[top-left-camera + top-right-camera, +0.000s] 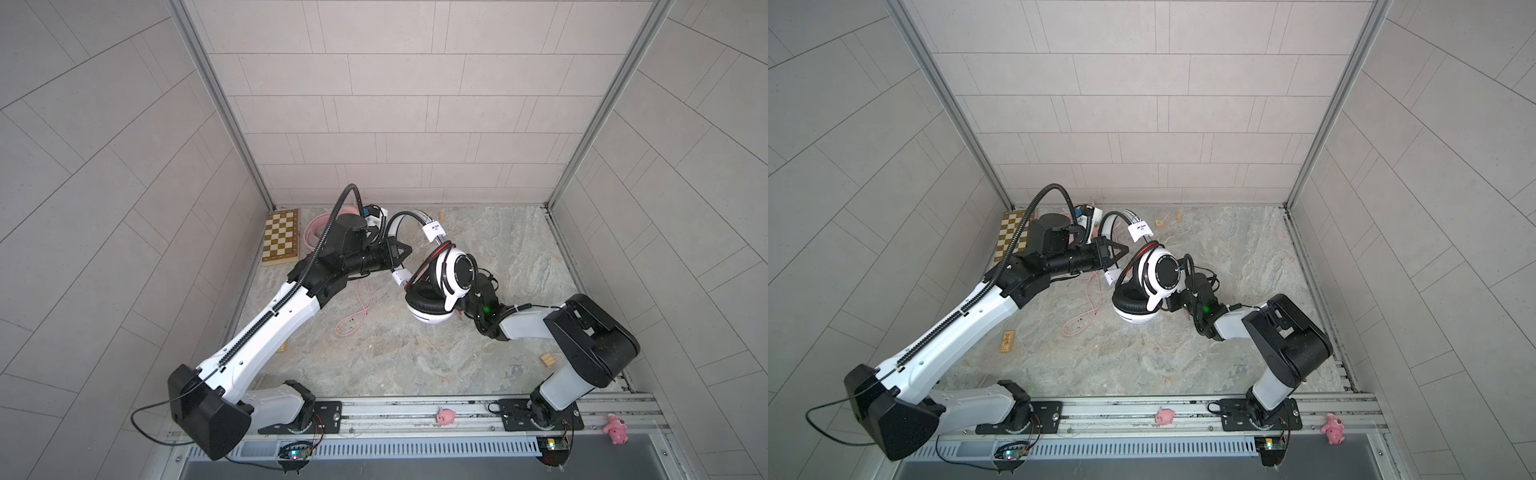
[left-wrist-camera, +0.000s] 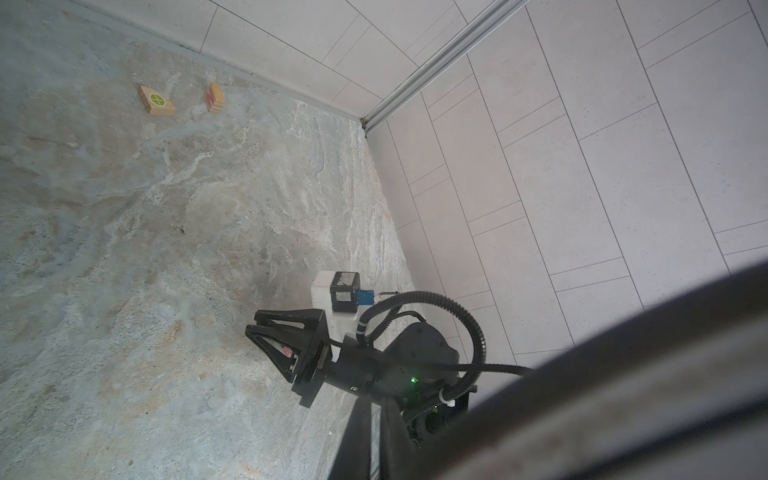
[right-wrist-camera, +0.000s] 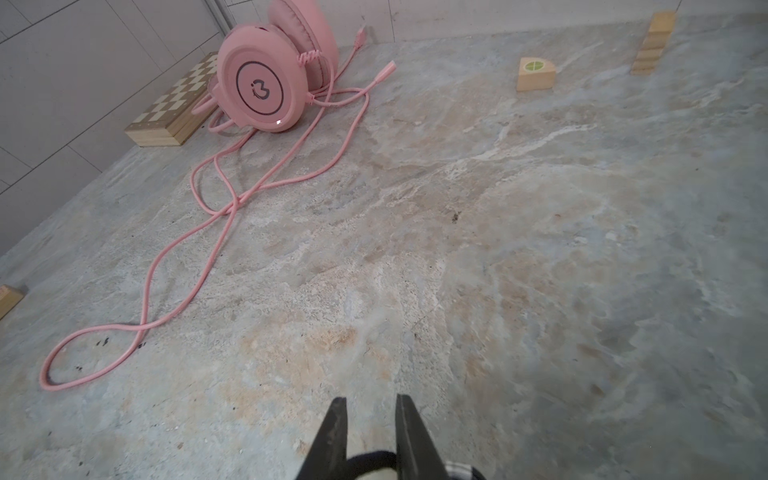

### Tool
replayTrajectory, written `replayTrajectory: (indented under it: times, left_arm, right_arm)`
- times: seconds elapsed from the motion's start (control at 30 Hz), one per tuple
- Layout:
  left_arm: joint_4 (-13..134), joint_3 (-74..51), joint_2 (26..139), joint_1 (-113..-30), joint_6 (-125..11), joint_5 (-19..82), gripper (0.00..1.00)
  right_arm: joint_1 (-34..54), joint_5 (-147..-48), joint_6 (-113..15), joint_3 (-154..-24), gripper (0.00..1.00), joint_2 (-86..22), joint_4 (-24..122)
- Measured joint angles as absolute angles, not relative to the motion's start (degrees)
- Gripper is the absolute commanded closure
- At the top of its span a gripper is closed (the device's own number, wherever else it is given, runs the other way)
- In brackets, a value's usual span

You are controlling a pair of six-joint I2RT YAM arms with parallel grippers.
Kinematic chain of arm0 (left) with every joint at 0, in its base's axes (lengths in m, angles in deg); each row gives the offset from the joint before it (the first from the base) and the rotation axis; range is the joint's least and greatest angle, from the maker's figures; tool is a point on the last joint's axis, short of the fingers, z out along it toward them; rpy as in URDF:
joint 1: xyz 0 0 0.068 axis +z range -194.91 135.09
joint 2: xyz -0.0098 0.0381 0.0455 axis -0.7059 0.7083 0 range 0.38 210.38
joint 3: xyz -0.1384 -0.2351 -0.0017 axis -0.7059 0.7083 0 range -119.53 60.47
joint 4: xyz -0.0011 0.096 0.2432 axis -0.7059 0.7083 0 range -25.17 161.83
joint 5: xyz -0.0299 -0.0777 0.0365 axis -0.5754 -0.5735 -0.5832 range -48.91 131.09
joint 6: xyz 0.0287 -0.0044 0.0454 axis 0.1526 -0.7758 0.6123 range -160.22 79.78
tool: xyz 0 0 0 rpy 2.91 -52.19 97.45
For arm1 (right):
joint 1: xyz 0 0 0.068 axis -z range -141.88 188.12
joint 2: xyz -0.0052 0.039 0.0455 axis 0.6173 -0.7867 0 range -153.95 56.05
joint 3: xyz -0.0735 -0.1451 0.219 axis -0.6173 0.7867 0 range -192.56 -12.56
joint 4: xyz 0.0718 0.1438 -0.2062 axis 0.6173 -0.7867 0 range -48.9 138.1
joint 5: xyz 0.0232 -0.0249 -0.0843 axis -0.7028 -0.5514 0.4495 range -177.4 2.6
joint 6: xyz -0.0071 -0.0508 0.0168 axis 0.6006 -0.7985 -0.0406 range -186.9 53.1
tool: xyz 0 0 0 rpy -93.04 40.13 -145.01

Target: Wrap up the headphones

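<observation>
The white headphones [image 1: 457, 274] [image 1: 1163, 272] with black ear pads hang above the table in both top views. My left gripper [image 1: 400, 266] [image 1: 1116, 258] is shut on their headband, which fills the left wrist view as a blurred grey arc [image 2: 602, 374] beside the gripper [image 2: 374, 440]. My right gripper [image 3: 371, 399] [image 2: 251, 324] sits low behind the ear cups, jaws drawn close on the black cable [image 3: 370, 459]. The pink headphones [image 3: 266, 83] stand near the back left corner. Their pink cable [image 3: 199, 232] [image 1: 361, 307] trails in loops across the table.
A wooden chessboard [image 1: 281, 237] [image 3: 174, 108] lies by the back left wall. Small wooden blocks [image 3: 535, 75] [image 3: 652, 45] [image 1: 547, 360] [image 1: 1008, 341] are scattered about. Two pink pig toys [image 1: 445, 416] [image 1: 617, 430] sit on the front rail. Tiled walls enclose three sides.
</observation>
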State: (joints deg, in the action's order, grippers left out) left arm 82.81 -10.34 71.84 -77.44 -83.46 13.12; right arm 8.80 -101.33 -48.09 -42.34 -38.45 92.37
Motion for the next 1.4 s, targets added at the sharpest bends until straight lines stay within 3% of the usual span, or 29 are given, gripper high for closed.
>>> replayTrajectory:
  times: [0.27,0.43,0.77,1.0,1.4]
  left_arm:
    - [83.9,-10.9,71.8,-76.8,-83.6,15.9,1.0]
    - [80.7,-10.7,71.8,-76.7,-87.2,23.4,1.0]
    - [71.6,-11.5,77.9,-76.5,-97.3,32.3,1.0]
    - [74.2,-12.3,78.6,-77.7,-94.8,47.7,1.0]
    - [77.2,-4.5,83.2,-80.3,-81.1,61.5,1.0]
  right_arm:
    - [6.9,-101.2,-44.6,-39.3,1.0,-37.9,97.4]
    - [-1.6,-96.3,-41.8,-34.6,1.0,-29.9,94.5]
    - [-21.2,-86.2,-38.8,-40.1,1.0,-20.5,76.3]
    - [-31.6,-80.7,-42.5,-50.7,0.99,-13.4,57.5]
    - [-31.8,-68.7,-53.3,-69.1,0.99,-0.2,27.5]
